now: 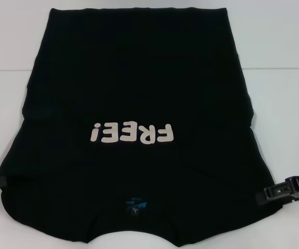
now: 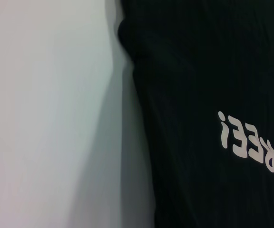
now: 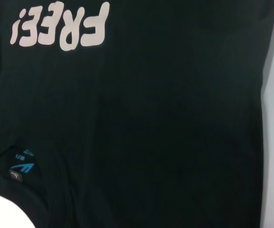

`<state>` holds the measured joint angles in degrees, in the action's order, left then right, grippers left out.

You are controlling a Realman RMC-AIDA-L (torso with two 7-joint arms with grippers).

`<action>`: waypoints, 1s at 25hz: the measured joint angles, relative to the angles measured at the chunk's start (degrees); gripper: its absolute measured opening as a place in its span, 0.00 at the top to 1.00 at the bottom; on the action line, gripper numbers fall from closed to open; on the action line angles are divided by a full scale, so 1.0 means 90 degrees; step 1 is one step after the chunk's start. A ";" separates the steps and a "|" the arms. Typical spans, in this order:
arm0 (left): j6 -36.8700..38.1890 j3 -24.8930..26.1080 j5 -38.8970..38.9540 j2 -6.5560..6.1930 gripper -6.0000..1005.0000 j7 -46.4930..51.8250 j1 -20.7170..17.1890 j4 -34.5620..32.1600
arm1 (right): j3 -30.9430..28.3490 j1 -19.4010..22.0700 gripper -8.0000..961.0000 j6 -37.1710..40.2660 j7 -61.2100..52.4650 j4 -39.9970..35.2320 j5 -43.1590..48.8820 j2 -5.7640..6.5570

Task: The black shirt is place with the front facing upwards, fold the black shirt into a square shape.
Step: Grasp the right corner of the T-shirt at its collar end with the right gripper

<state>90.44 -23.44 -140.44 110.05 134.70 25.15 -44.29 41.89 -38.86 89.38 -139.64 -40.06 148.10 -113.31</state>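
Observation:
The black shirt (image 1: 134,78) lies flat on the white table, front up, with its neck towards me. Its cream "FREE!" print (image 1: 131,134) reads upside down, and the small blue neck label (image 1: 135,206) is near the front edge. My left gripper (image 1: 2,181) sits low at the shirt's left edge near the shoulder. My right gripper (image 1: 262,195) sits at the shirt's right edge at the same height. The left wrist view shows the shirt's side edge (image 2: 199,71) and print (image 2: 251,145). The right wrist view shows the print (image 3: 61,31) and label (image 3: 23,164).
The white table (image 1: 284,78) shows bare on both sides of the shirt and beyond its far hem. The shirt's near edge runs to the bottom of the head view.

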 joint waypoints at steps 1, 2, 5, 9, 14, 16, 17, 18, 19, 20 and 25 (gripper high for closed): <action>0.0000 0.0004 0.0000 0.0001 0.98 -0.0004 0.0000 0.0000 | 0.0011 -0.0006 0.12 -0.0012 -0.0001 0.0007 0.0000 -0.0003; 0.0000 0.0005 0.0000 0.0001 0.98 -0.0005 0.0000 0.0000 | 0.0017 -0.0015 0.12 -0.0018 -0.0001 0.0021 0.0000 -0.0005; 0.0001 0.0006 0.0000 -0.0004 0.98 -0.0005 0.0000 0.0000 | 0.0025 -0.0047 0.12 -0.0052 -0.0002 0.0067 -0.0001 -0.0007; 0.0004 0.0007 0.0000 -0.0005 0.98 -0.0006 0.0007 0.0000 | 0.0039 -0.0084 0.13 -0.0054 -0.0002 0.0088 -0.0001 -0.0019; 0.0008 0.0007 0.0000 -0.0004 0.98 -0.0008 0.0011 0.0000 | 0.0042 -0.0217 0.13 -0.0062 0.0003 0.0239 -0.0001 -0.0046; 0.0008 0.0007 0.0000 -0.0002 0.98 -0.0013 0.0016 0.0000 | 0.0044 -0.0276 0.13 -0.0062 0.0021 0.0293 -0.0001 -0.0073; 0.0008 0.0007 0.0000 -0.0002 0.98 -0.0013 0.0016 0.0000 | 0.0049 -0.0304 0.13 -0.0062 0.0028 0.0310 -0.0001 -0.0086; 0.0008 0.0007 0.0000 -0.0002 0.98 -0.0014 0.0017 0.0000 | 0.0061 -0.0324 0.13 -0.0062 0.0029 0.0317 -0.0001 -0.0093; 0.0007 0.0006 0.0000 -0.0002 0.98 -0.0015 0.0017 0.0000 | 0.0077 -0.0341 0.13 -0.0062 0.0028 0.0320 0.0000 -0.0099; 0.0007 0.0006 0.0000 -0.0002 0.98 -0.0018 0.0018 0.0000 | 0.0095 -0.0353 0.13 -0.0063 0.0026 0.0320 -0.0001 -0.0103; -0.0014 0.0006 0.0000 -0.0002 0.98 -0.0024 0.0026 0.0000 | 0.0113 -0.0366 0.14 -0.0097 0.0005 0.0278 -0.0001 -0.0104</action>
<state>90.32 -23.38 -140.45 110.04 134.48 25.39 -44.29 42.91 -42.15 88.51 -139.59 -37.56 148.09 -114.24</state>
